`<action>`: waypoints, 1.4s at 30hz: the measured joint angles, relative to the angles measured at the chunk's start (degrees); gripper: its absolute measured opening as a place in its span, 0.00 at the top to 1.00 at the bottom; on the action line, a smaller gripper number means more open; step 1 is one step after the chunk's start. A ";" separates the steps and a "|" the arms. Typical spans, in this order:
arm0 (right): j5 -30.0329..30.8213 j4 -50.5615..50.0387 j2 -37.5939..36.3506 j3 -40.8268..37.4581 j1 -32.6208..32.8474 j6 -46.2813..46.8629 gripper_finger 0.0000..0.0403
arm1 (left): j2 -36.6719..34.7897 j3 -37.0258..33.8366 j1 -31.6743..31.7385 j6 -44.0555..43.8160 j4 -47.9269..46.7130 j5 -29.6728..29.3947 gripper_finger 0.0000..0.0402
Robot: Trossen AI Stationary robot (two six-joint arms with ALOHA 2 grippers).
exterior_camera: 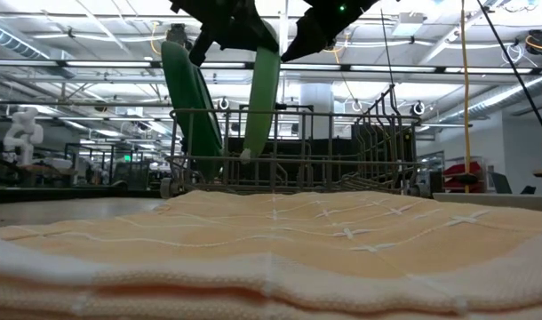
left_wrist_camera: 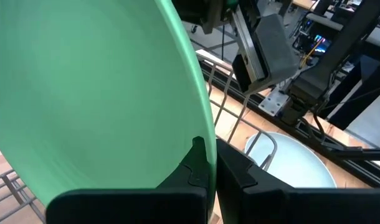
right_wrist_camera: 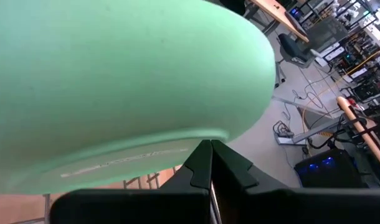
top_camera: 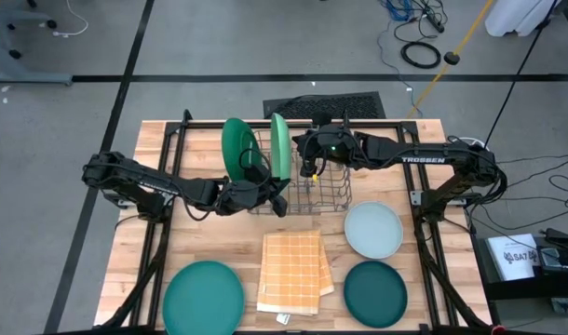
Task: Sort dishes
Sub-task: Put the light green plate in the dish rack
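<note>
While left end effector (top_camera: pixel 280 197) pinches light green plate (top_camera: pixel 279 146) rim; right end effector (top_camera: pixel 309 170) clenched empty.

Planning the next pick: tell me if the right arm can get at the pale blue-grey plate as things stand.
Probably yes. The pale blue-grey plate lies bare on the table on the right arm's side, nothing on top. But the right gripper sits shut beside the light green plate in the rack.

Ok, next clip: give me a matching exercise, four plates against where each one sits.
Things:
1. light green plate
2. teal plate
3. pale blue-grey plate
4. dark teal plate

Places:
a. flat, left of the cloth
b. flat, right of the cloth, farther from the rack
c. upright in the rack
d. flat, right of the cloth, nearer the rack

Pairs: 1-c, 2-a, 3-d, 4-b
</note>
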 joint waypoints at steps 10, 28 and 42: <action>-0.36 -0.50 0.00 0.02 0.65 0.02 1.00 | 0.00 0.02 0.00 -0.08 -0.46 0.02 0.92; -0.55 -0.40 0.63 0.00 1.14 0.53 1.00 | 0.00 0.02 0.00 -0.20 -1.09 1.89 0.91; -0.57 -0.25 0.66 0.01 1.14 0.56 1.00 | -0.13 0.09 -0.12 -1.42 -0.88 3.90 0.55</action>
